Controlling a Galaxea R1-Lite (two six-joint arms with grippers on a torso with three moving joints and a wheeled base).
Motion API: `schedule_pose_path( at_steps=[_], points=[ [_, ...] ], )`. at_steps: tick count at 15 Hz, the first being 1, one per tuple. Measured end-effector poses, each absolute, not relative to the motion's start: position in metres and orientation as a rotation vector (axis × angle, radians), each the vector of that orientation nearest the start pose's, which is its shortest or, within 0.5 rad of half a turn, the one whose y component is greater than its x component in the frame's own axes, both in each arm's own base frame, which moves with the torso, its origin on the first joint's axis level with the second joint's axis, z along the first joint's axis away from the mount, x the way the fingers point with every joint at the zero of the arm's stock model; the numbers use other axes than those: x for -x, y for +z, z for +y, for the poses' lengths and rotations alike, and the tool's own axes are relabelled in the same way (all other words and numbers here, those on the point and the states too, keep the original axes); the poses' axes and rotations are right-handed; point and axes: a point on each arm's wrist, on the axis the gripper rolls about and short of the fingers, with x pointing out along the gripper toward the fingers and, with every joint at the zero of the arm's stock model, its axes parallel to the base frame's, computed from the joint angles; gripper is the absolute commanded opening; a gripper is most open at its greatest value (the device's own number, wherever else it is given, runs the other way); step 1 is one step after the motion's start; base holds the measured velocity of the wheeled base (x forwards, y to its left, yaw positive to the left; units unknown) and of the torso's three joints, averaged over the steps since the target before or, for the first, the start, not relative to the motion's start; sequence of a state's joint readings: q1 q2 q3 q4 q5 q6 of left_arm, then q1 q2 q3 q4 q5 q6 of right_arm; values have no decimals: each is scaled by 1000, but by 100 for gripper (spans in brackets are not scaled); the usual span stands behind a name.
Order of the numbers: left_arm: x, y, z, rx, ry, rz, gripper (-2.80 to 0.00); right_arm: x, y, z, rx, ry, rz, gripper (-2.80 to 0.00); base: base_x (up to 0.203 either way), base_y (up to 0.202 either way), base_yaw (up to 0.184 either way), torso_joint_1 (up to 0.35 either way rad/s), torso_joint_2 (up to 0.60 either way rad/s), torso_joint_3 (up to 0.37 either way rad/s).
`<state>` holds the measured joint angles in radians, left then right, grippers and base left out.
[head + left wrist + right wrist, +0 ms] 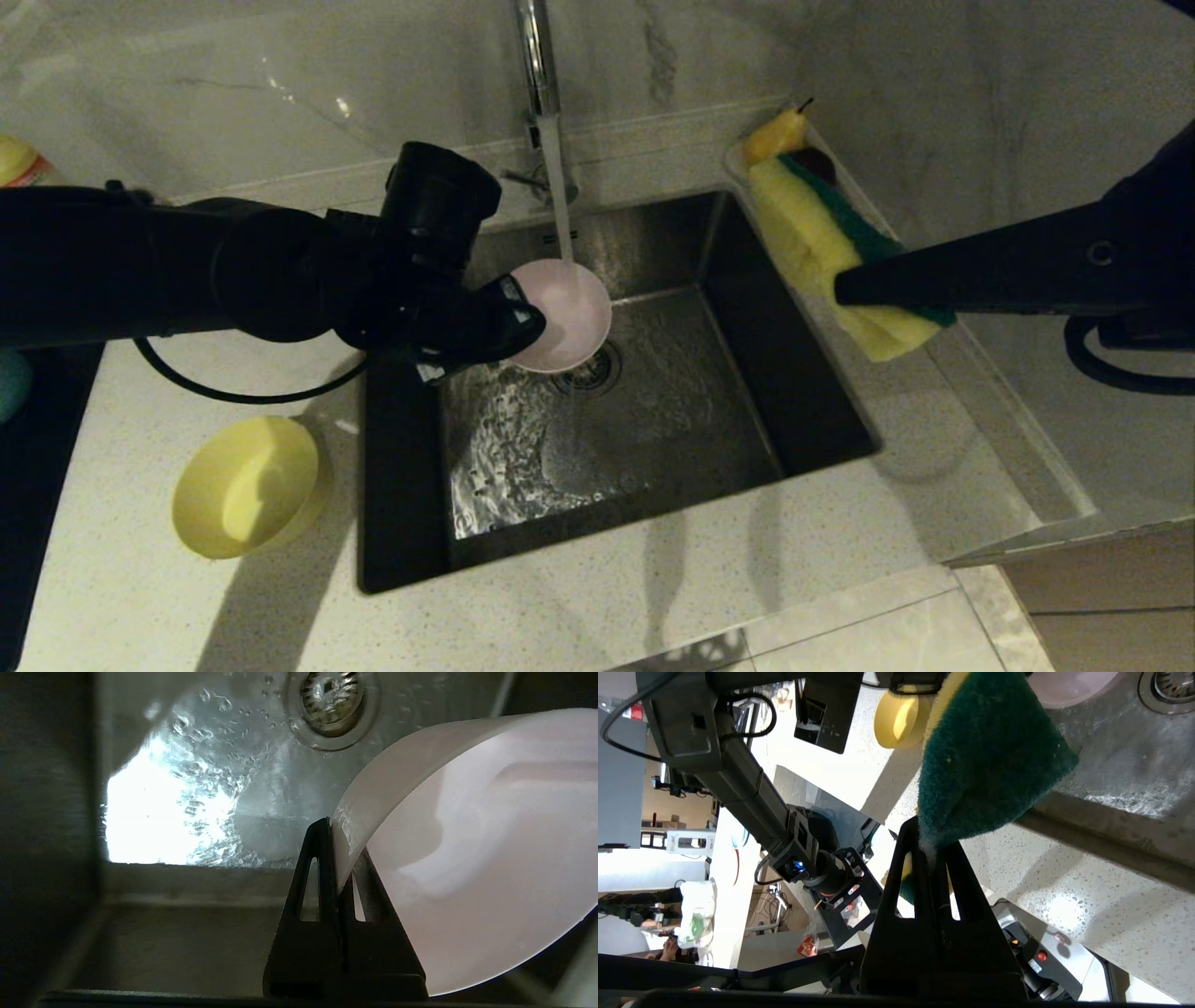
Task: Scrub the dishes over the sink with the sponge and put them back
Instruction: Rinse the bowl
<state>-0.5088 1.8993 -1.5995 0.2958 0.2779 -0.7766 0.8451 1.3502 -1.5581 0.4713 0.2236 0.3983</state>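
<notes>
The sink (747, 373) is taking running water from the tap (537, 65), its floor wet around the drain (332, 700). The left gripper (343, 858) is reaching over the basin, clenched on the rim of the pink bowl (565, 313), tilting it under the stream. The right gripper (931, 847) is hanging above the counter (653, 579) at the sink's right edge, pinching the sponge (822, 243). The yellow bowl (247, 485) is sitting on the counter, left of the sink.
</notes>
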Motion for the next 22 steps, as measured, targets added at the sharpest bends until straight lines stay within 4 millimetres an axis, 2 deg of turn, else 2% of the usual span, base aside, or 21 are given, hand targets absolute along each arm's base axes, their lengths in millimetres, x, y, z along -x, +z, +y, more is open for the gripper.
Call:
schedule_pose_path(
  at_steps=[8, 12, 22],
  points=[
    [-339, 248, -177, 578, -2, 597, -280, -123, 370, 147, -271, 989, 481, -280, 0, 0, 0, 0, 0, 0],
    [-336, 247, -176, 574, 6, 612, -280, -123, 366, 146, -267, 985, 492, -280, 0, 0, 0, 0, 0, 0],
    [-325, 250, -171, 608, -19, 659, -280, -119, 372, 141, -274, 987, 466, -280, 0, 0, 0, 0, 0, 0]
  ],
)
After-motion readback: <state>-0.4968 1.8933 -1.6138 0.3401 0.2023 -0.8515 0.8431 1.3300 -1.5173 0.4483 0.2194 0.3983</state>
